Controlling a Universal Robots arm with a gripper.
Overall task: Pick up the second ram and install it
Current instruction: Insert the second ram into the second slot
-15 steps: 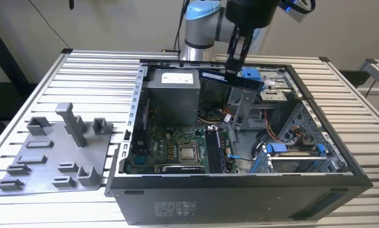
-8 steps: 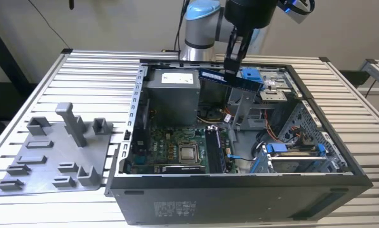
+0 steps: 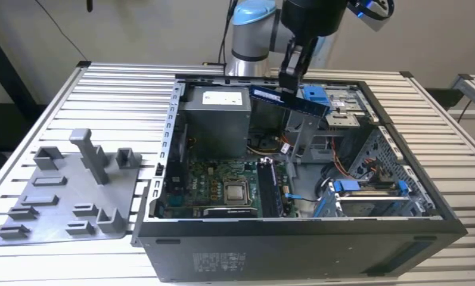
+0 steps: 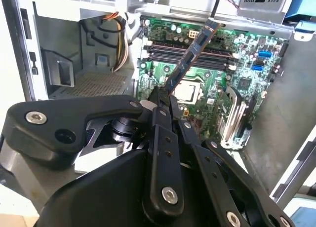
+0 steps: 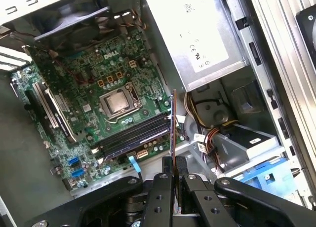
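Second ram (image 3: 289,100) is hanging tilted in the air over the open computer case (image 3: 301,253), beside the power supply (image 3: 215,122). Gripper (image 3: 288,83) is gripping it, jaws narrow and pinching the stick. In the first wrist view it is sitting above the motherboard (image 5: 89,84) and memory slots (image 5: 133,136), apart from them. Grey tray (image 3: 62,196) is lying at the exterior view's left of the case.

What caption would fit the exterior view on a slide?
Gripper holds the second ram in the air above the open computer case.
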